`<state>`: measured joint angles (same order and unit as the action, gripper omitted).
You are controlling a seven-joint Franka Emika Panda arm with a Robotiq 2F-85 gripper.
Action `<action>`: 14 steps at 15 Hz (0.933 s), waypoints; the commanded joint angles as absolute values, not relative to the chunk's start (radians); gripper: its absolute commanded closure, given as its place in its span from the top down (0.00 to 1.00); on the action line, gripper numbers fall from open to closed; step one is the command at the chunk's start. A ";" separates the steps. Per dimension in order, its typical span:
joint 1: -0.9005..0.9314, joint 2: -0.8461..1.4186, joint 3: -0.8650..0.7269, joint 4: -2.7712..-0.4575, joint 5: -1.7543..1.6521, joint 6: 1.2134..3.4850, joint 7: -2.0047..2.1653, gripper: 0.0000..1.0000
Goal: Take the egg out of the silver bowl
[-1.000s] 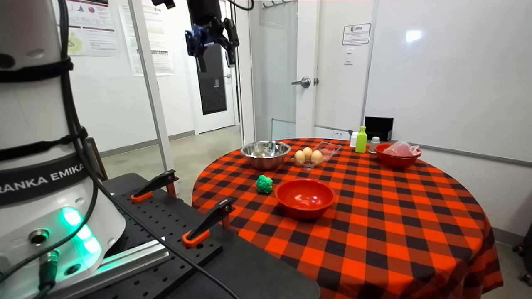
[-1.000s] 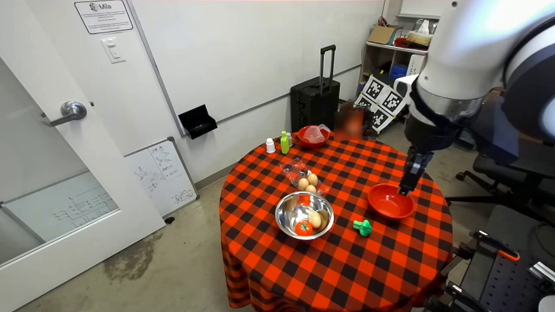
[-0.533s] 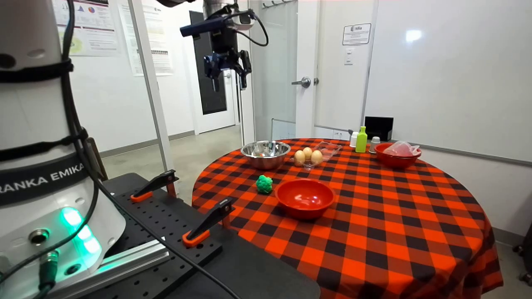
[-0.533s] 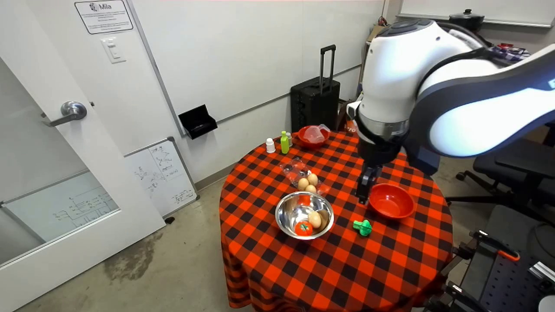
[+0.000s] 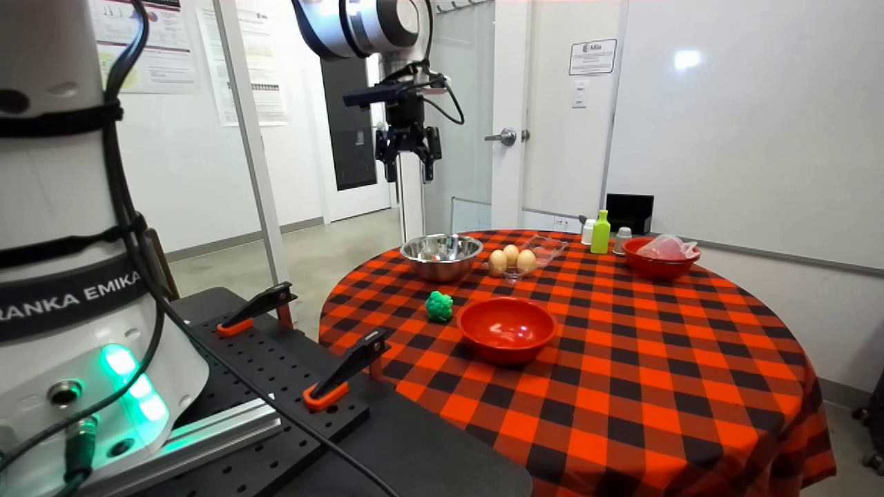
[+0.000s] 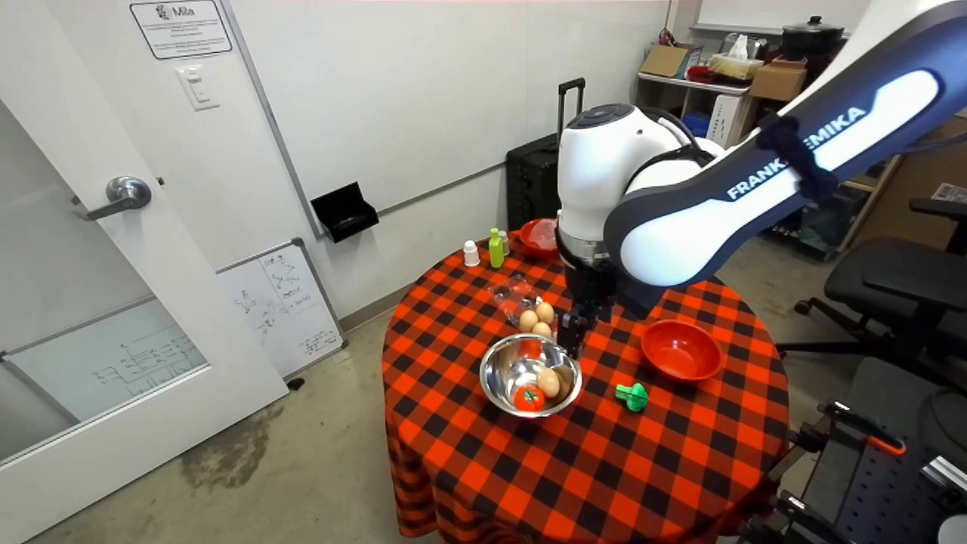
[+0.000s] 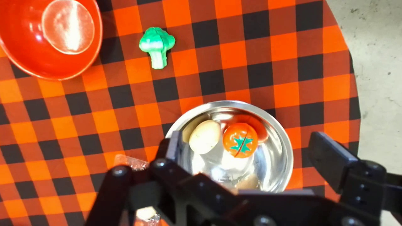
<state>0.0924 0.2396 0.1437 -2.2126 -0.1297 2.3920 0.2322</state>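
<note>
The silver bowl (image 5: pixel 442 268) stands on the table and also shows in an exterior view (image 6: pixel 502 372) and the wrist view (image 7: pixel 272 166). The pale egg (image 6: pixel 548 383) lies inside it against the wall, beside a red toy tomato (image 6: pixel 529 398). In the wrist view the egg (image 7: pixel 205 137) lies left of the tomato (image 7: pixel 240 140), nearer the left finger. In an exterior view the bowl's wall hides the egg. My gripper (image 5: pixel 410 174) is open and empty, pointing down high above the bowl. In the wrist view its fingers (image 7: pixel 246 141) are spread wide over the bowl.
Several eggs (image 5: pixel 511 259) sit in a clear carton beside the bowl. A green toy broccoli (image 7: pixel 157 47) and a red bowl (image 6: pixel 682 355) lie on the robot's side. A green bottle (image 5: pixel 600 233), white shakers and another red bowl (image 5: pixel 659 266) stand at the back.
The arm has come down and across the table from the robot's side to above the silver bowl. The gripper stays open. The egg and bowls have not moved.
</note>
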 commanded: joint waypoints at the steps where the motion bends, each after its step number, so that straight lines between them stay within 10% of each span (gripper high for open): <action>1: 0.137 0.380 0.092 -2.091 -0.148 2.427 0.296 1.00; 14: 0.180 0.803 -0.013 -1.705 -0.010 2.439 0.446 1.00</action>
<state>0.1598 0.7094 0.0096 -1.8268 -0.0587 2.4665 0.4051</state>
